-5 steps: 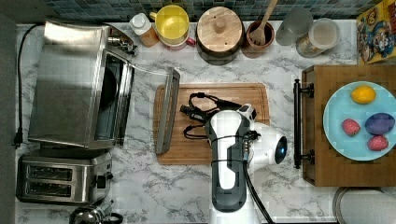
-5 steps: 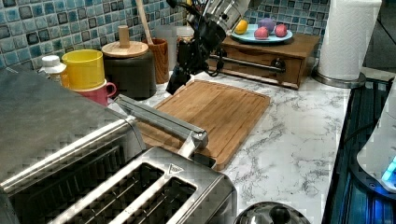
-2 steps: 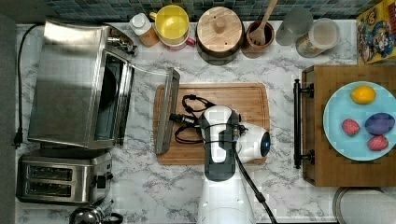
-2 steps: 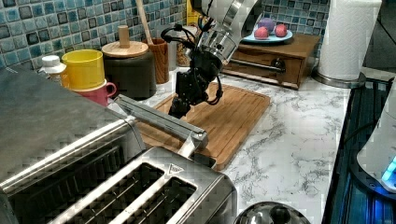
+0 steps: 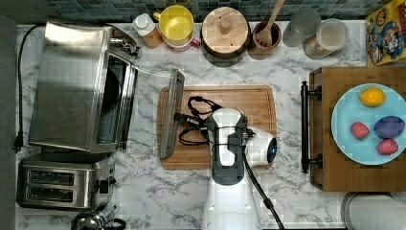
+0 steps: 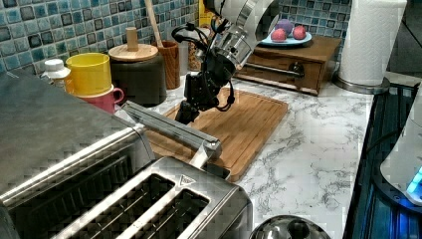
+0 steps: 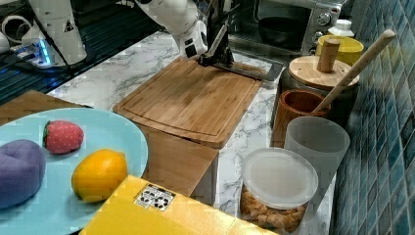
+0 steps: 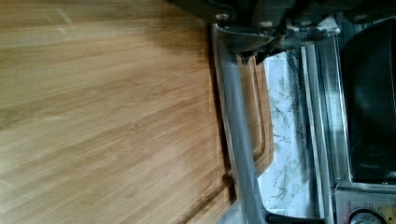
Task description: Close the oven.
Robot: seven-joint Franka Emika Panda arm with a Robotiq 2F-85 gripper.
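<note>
Top view, oven (image 5: 76, 86) door open toward top view's right, claw (image 5: 178, 116) seemingly touching handle

The top view looks straight down on the white marble worktop (image 5: 143, 191) from high up. The left view sits low beside the small two-slot steel toaster (image 6: 164, 209) and looks along the worktop. The right view sits low by the light blue plate (image 7: 117, 132) and looks back the other way. The wrist view is very close to the brown wooden cutting board (image 8: 102, 116). All four views share the board.
</note>
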